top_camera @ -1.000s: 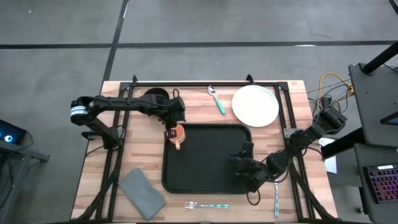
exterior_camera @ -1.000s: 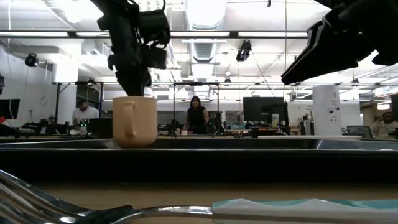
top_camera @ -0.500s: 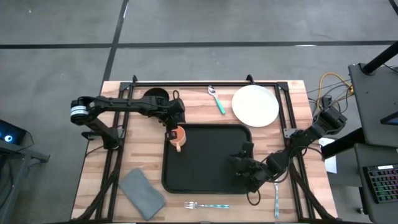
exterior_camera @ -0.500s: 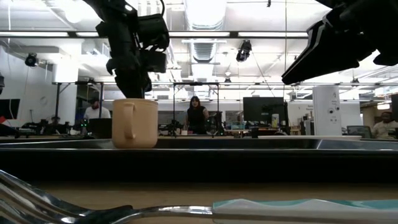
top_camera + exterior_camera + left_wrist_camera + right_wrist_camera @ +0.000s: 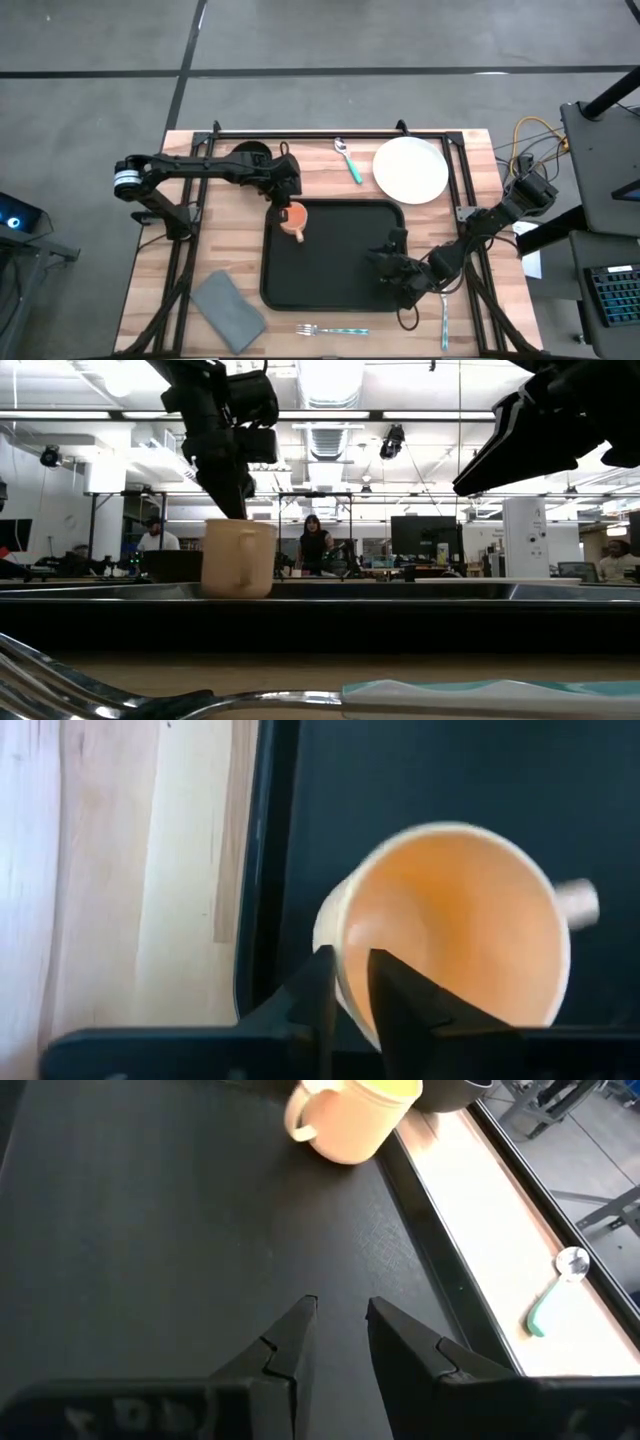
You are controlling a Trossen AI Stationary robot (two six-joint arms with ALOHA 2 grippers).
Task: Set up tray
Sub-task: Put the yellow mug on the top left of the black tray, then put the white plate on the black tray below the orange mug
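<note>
An orange cup stands upright in the far left corner of the black tray. Its handle points toward the near edge. My left gripper comes down on the cup's rim from the far left and is opening around its wall. In the low view its fingers reach the rim from above. Over the tray's near right part my right gripper hangs a little open, with nothing between its fingers and only bare tray floor below. My left gripper is around the cup's wall at the rim, on the side nearest the tray's left edge. One finger is inside the cup and one outside. The fingers slant down from the table's far left. The cup rests upright on the tray floor.
A white plate and a teal-handled spoon lie beyond the tray's far edge. A grey folded napkin lies at the near left, a fork in front of the tray and another utensil at the near right.
My left gripper has shifted a little toward the table's right edge and tipped slightly. The cup has moved with it, farther in from the tray's left rim, and stays upright.
</note>
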